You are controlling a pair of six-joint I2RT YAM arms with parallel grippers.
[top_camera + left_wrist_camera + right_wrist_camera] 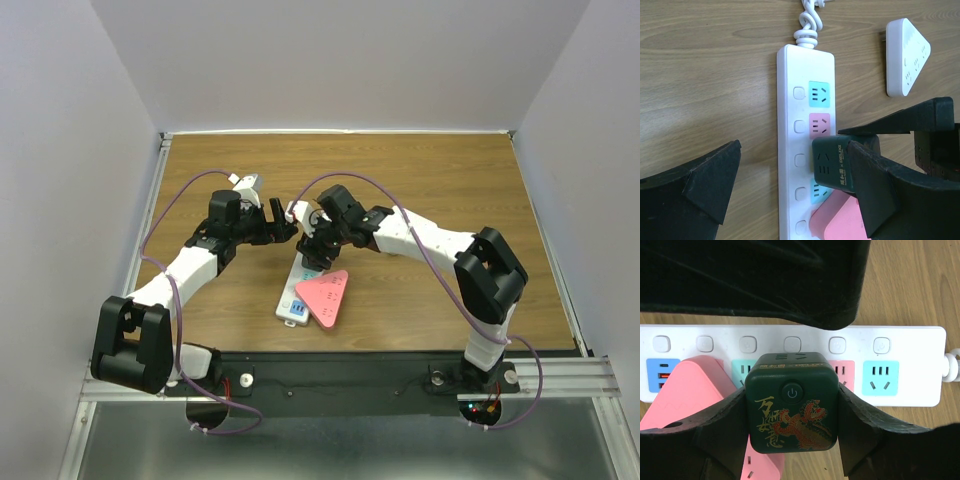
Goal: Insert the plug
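Observation:
A white power strip lies on the wooden table, also in the left wrist view and the right wrist view. My right gripper is shut on a dark green cube plug with a gold dragon print, also in the left wrist view. It holds the cube over the strip's middle sockets; whether its pins are in is hidden. My left gripper is open, in the air to the left of the strip, holding nothing.
A pink triangular adapter sits in the strip's near end, next to the cube. A white triangular adapter lies loose on the table beyond the strip. The strip's coiled cord runs off its far end.

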